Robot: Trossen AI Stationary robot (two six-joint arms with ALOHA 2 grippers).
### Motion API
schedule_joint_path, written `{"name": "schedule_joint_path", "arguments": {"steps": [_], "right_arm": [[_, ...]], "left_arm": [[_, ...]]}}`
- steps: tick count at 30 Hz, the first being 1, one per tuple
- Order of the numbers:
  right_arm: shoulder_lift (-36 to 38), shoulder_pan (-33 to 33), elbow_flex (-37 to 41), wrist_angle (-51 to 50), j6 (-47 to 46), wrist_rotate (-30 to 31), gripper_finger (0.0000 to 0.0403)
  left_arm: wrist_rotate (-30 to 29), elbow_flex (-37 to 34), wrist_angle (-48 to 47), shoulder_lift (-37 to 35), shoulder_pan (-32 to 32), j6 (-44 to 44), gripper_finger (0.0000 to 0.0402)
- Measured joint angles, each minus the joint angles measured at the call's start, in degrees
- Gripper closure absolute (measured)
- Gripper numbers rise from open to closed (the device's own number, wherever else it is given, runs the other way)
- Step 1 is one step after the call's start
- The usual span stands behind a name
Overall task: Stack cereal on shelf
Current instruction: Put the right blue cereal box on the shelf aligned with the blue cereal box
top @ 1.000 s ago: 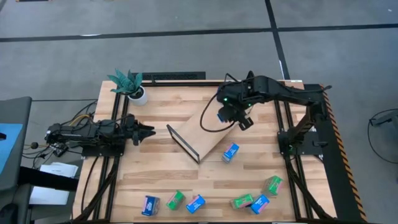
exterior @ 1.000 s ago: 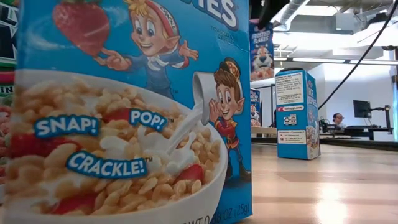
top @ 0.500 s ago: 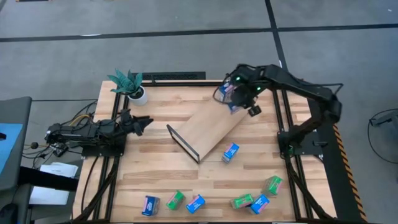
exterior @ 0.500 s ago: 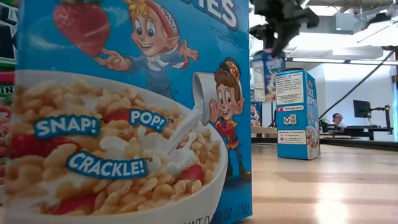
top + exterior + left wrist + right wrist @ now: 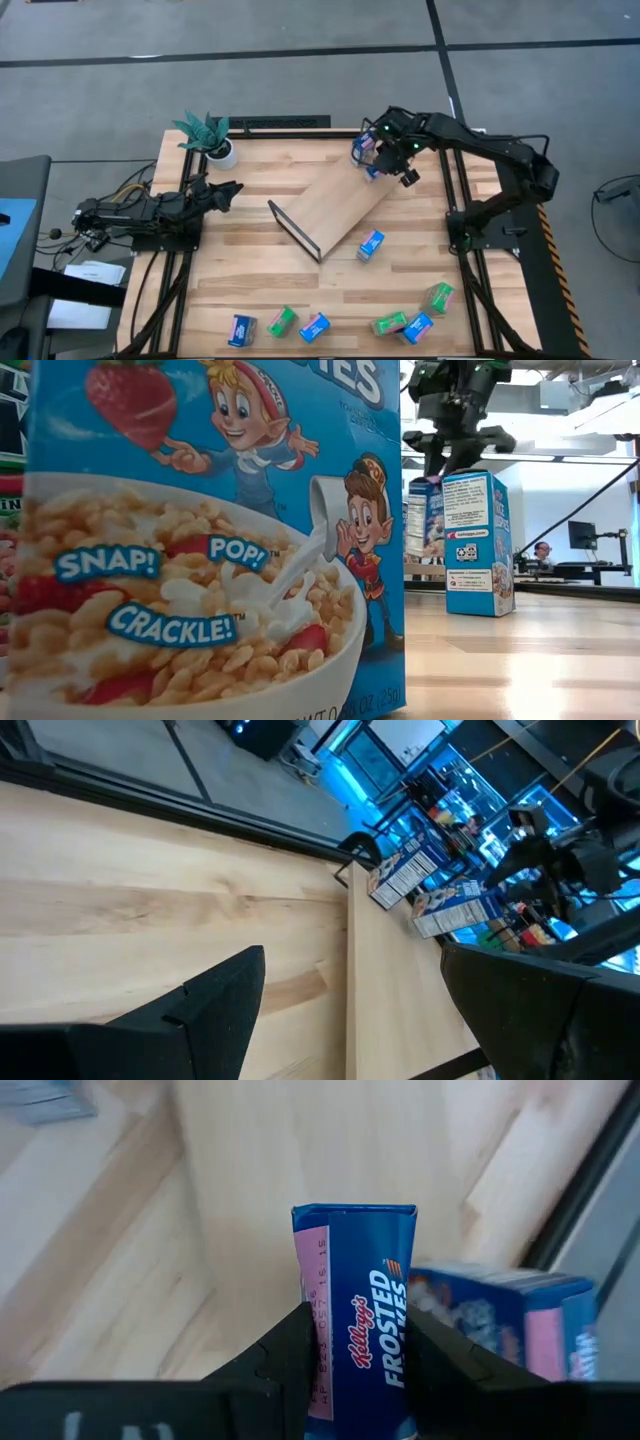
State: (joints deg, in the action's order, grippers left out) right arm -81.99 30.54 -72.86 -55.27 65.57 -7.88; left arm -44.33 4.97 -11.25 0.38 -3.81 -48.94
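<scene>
My right gripper (image 5: 385, 165) (image 5: 455, 455) is over the far right end of the shelf (image 5: 335, 210), a light board that lies slantwise on the table. It is shut on a blue cereal box (image 5: 360, 1310) (image 5: 425, 525). A second blue box (image 5: 510, 1320) stands close beside the held one. At the table's left side my left gripper (image 5: 225, 192) (image 5: 350, 955) hangs open and holds nothing. One blue box (image 5: 371, 244) (image 5: 478, 545) stands on the table by the shelf's near side. My right gripper pinches the blue cereal box between its two fingers (image 5: 290, 1355), one on each of two opposite sides (image 5: 325, 1330). It comes steeply from above. The box hangs upright below the fingers, its lower end (image 5: 425, 560) at the height of the shelf board; whether they touch, I cannot tell.
Several blue and green boxes (image 5: 314, 327) lie along the table's near edge. One of them (image 5: 210, 540) fills the left of the low view. A potted plant (image 5: 212, 140) stands at the far left corner. Black frame posts (image 5: 470, 225) rise at the right.
My right gripper has carried the blue box toward the table's far edge and down, from high above to the shelf's far right end; the box has stayed upright. My left gripper has swung its fingers toward the far edge without leaving its place.
</scene>
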Motion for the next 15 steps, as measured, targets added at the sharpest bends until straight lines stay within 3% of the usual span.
{"name": "schedule_joint_path", "arguments": {"steps": [15], "right_arm": [[-3.42, 2.61, -0.02, 0.64, 2.32, -1.29, 0.0249]], "left_arm": [[-0.07, 0.0, 0.09, -0.02, 0.0, -0.14, 0.0109]]}}
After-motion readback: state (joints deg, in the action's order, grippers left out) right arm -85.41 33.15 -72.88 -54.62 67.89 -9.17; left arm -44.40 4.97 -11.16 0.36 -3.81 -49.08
